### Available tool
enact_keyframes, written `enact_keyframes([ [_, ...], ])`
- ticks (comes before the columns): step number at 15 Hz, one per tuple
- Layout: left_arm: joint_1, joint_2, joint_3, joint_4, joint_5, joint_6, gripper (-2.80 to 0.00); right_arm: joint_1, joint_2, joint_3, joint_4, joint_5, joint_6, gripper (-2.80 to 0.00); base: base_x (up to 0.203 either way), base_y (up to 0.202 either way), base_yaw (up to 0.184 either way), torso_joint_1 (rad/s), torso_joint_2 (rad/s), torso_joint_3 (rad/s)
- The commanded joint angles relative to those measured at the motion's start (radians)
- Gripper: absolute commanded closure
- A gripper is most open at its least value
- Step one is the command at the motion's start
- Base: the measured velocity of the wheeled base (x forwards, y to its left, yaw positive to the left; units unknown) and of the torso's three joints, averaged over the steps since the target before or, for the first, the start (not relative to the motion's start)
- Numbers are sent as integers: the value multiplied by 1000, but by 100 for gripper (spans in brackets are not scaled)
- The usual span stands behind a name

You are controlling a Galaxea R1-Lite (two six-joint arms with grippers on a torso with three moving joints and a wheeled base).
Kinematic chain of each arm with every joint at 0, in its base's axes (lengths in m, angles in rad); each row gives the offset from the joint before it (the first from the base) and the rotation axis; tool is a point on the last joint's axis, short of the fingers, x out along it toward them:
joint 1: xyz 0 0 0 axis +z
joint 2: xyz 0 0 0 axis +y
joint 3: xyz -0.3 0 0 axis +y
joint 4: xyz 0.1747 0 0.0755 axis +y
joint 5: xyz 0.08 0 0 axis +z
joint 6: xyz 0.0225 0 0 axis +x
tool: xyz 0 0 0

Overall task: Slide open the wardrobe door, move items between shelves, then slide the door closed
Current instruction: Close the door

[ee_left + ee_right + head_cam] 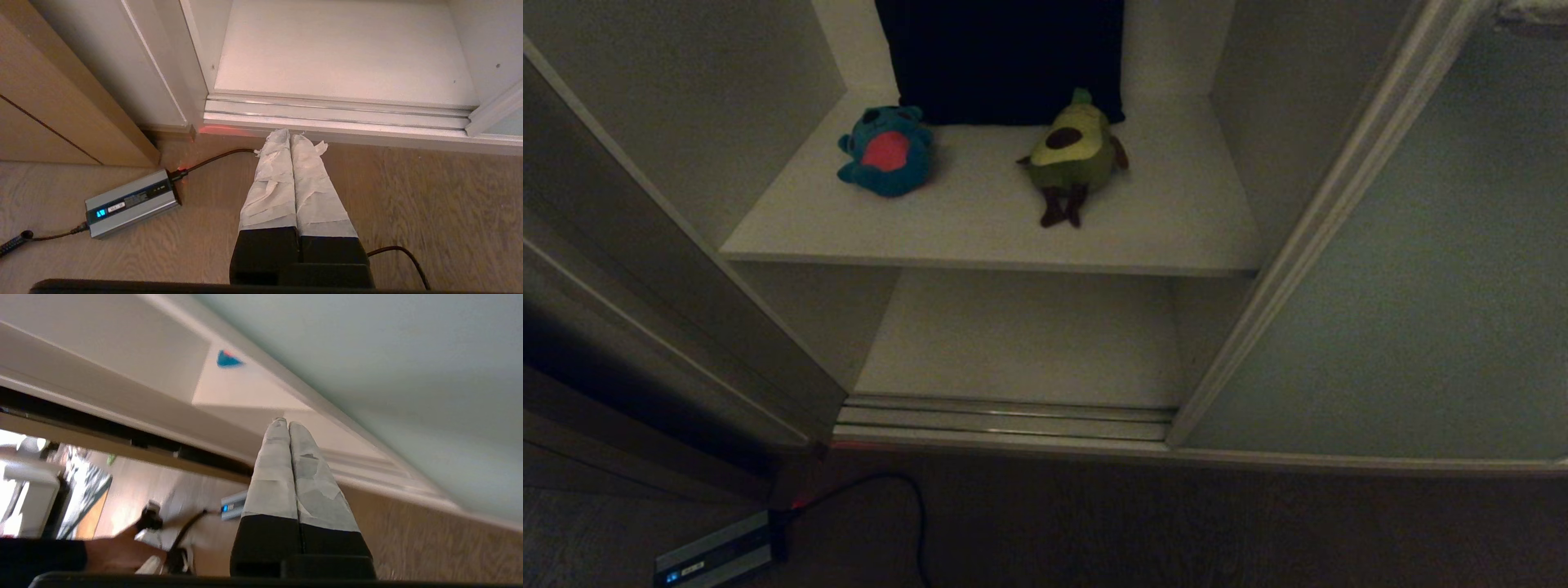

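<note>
Setting: dim wardrobe interior over a brown wood-grain floor (1176,523), as I see it from the head view.
Door: the sliding wardrobe door (1405,310) stands pushed to the right, a matte grey-green panel with a thin pale metal edge; the opening is clear, so I judge the first step done.
Toys: the teal monster (886,151) sits far left on the upper shelf (980,237), the avocado (1074,155) to its right, well apart; both soft, rounded plush.
Lower shelf: the lower shelf (1029,343) is a flat off-white board with nothing on it, so moving the toys and closing the door look left to do.
Track: ribbed metal floor track (1005,420) at the near edge of the opening.
Hanging cloth: a dark garment (1005,57) hangs behind the toys.
Left gripper: the left gripper (291,136), fingers wrapped in pale tape and pressed together, holds nothing, back from the wardrobe, out of the head view.
Right gripper: the right gripper (284,424), also taped and pressed together, empty, close beside the door edge.
Floor clutter: a grey box (132,202) with a black cable (212,157) at near left.
Bystander: a person's hand (118,555) shows in the right wrist view.
</note>
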Motion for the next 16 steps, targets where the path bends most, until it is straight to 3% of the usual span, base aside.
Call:
enact_keyframes([
  [1, 0, 1, 0, 0, 0, 0, 0, -20, -87, 9, 1, 3, 2, 0, 0, 0, 0, 0, 0, 0],
  [8, 0, 1, 0, 0, 0, 0, 0, -25, -33, 32, -52, -9, -2, 0, 0, 0, 0, 0, 0, 0],
  [12, 0, 1, 0, 0, 0, 0, 0, -23, 17, 36, -51, -82, 3, 0, 0, 0, 0, 0, 0, 0],
  [16, 0, 1, 2, 0, 0, 0, 0, -23, 26, 53, -70, -85, 7, 0, 0, 0, 0, 0, 0, 0],
])
